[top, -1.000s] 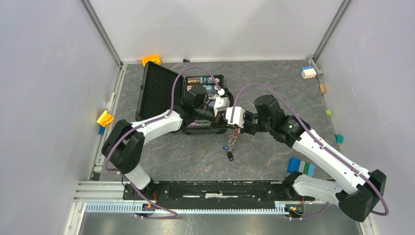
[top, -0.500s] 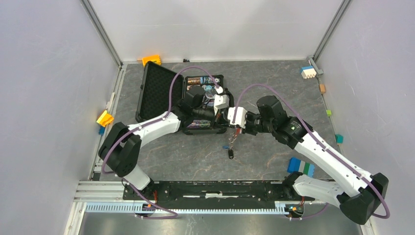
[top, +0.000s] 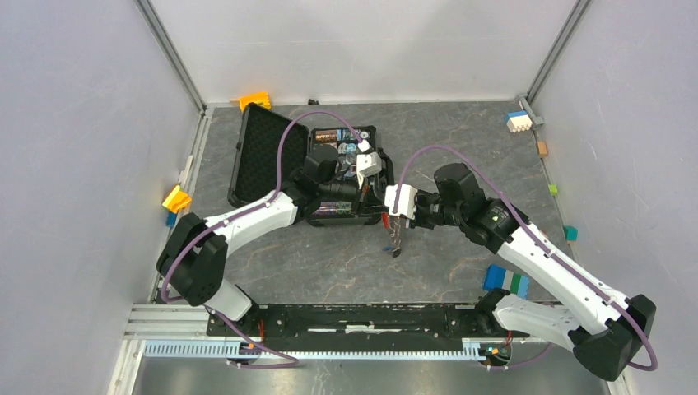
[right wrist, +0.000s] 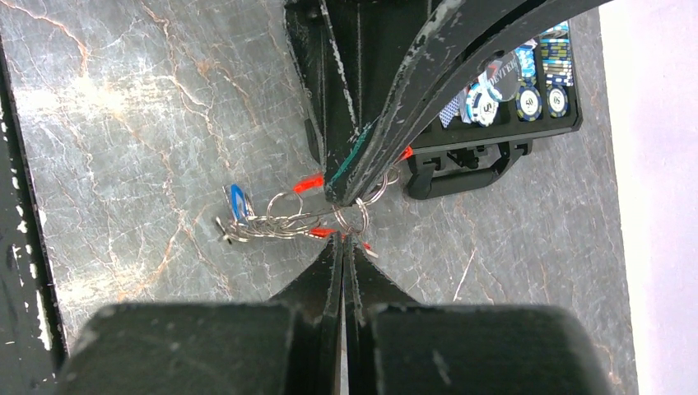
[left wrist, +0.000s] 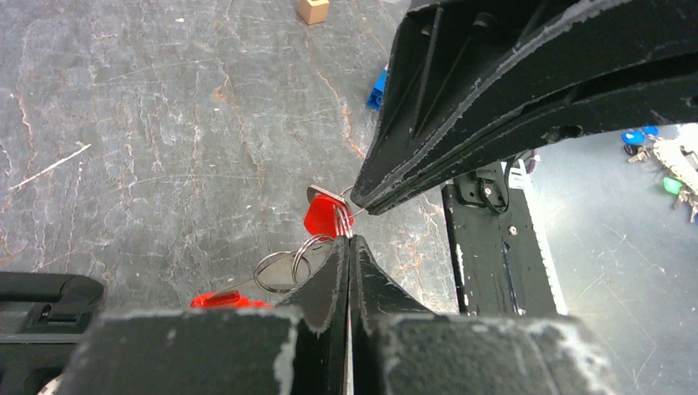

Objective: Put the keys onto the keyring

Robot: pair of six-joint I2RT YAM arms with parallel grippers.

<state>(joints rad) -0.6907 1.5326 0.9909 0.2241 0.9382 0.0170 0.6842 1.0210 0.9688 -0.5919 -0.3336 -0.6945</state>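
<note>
Both grippers meet tip to tip above the table, in front of the black case. My left gripper (left wrist: pixel 349 241) is shut on the thin silvery keyring (left wrist: pixel 345 222). Linked rings (left wrist: pixel 280 267) and the long red tag (left wrist: pixel 221 299) hang beside its fingers. My right gripper (right wrist: pixel 344 239) is shut on the red-headed key (left wrist: pixel 326 216), which sits right at the ring. The blue-headed key (right wrist: pixel 237 202) hangs among the chain and rings (right wrist: pixel 272 224). In the top view the bunch (top: pixel 393 236) dangles under the right gripper (top: pixel 392 216) and the left gripper (top: pixel 381 212).
An open black case (top: pixel 262 156) with poker chips (right wrist: pixel 510 82) lies just behind the grippers. A blue, white and green block (top: pixel 506 281) lies near the right arm. Small coloured blocks (top: pixel 518 122) sit along the walls. A wooden cube (left wrist: pixel 313 10) lies farther off.
The hanging bunch has swung a little to the right. Both grippers have stayed nearly in place, still joined at the ring.
</note>
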